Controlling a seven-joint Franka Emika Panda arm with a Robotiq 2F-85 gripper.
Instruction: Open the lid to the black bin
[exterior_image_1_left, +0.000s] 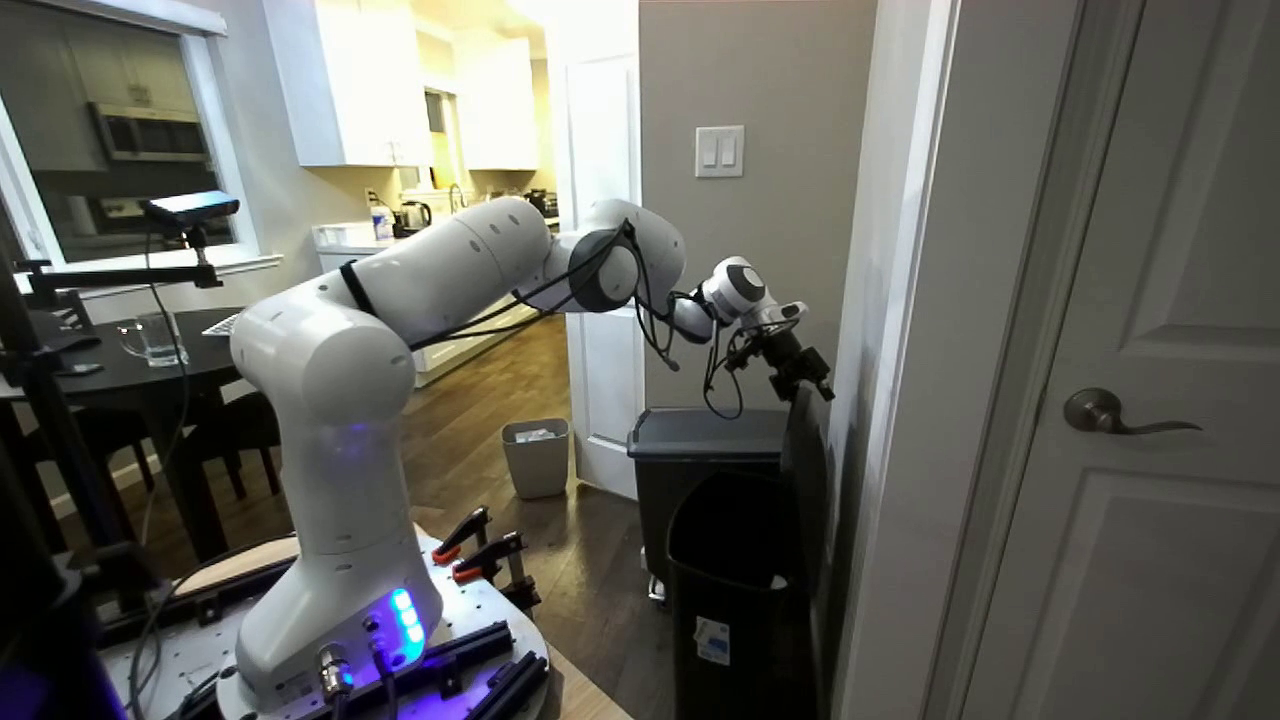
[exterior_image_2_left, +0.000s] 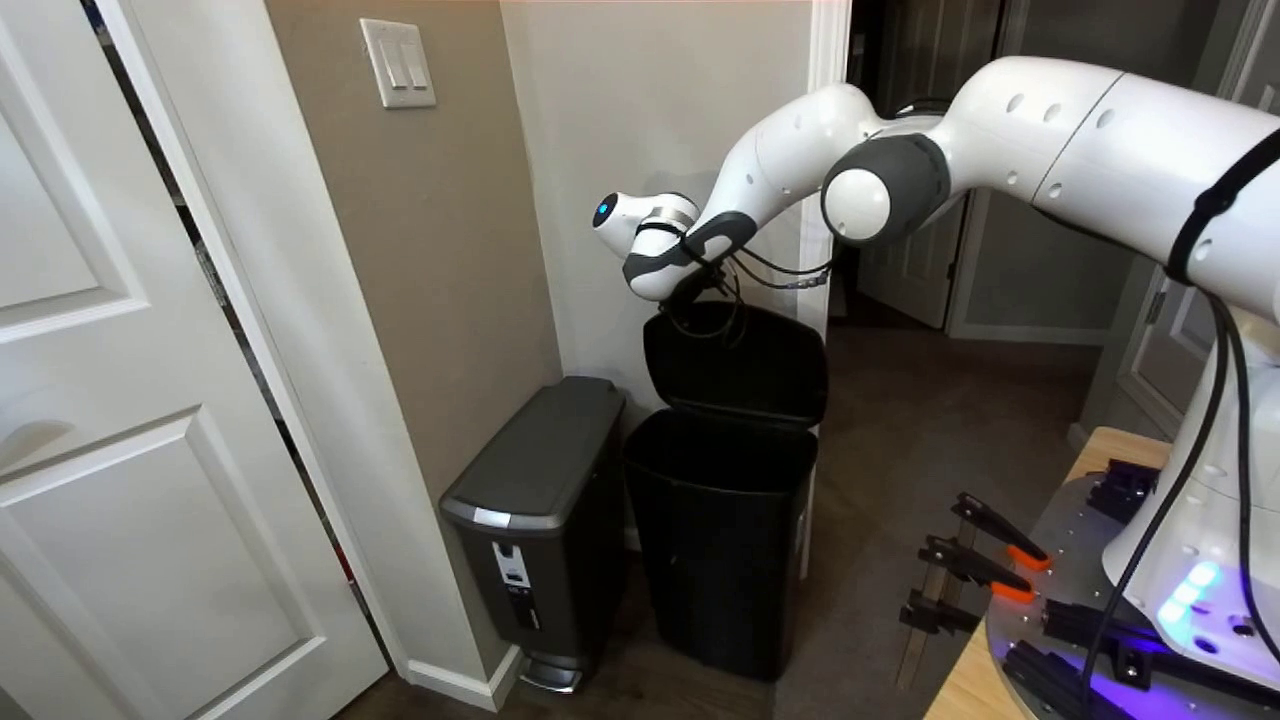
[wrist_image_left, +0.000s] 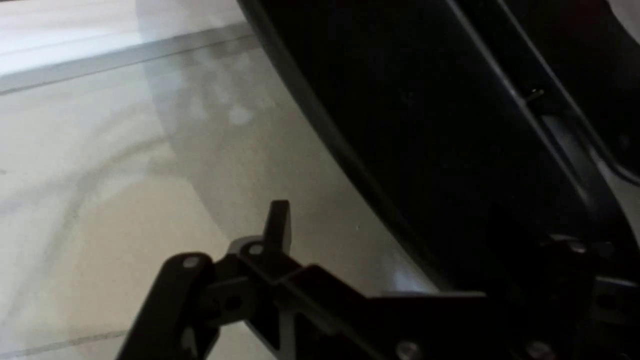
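The black bin (exterior_image_1_left: 735, 630) stands by the wall, with a pale label low on one side; it also shows in an exterior view (exterior_image_2_left: 715, 570). Its lid (exterior_image_1_left: 806, 470) is raised upright near the wall, and the bin's top is open. The lid's dark underside shows in an exterior view (exterior_image_2_left: 740, 370). In the wrist view the lid (wrist_image_left: 400, 125) runs diagonally, its edge reaching between the fingers. My gripper (exterior_image_1_left: 815, 385) is at the lid's raised top edge. In the wrist view my gripper (wrist_image_left: 392, 225) is open, one finger on each side of that edge; the right finger is dark against the lid.
A second dark bin (exterior_image_2_left: 540, 460) with a closed grey top and a pedal stands beside the black bin. A small grey-tan bin (exterior_image_1_left: 537, 465) stands further off. The wall (exterior_image_2_left: 650, 120) is close behind the lid. A door frame (exterior_image_1_left: 900, 400) stands beside it.
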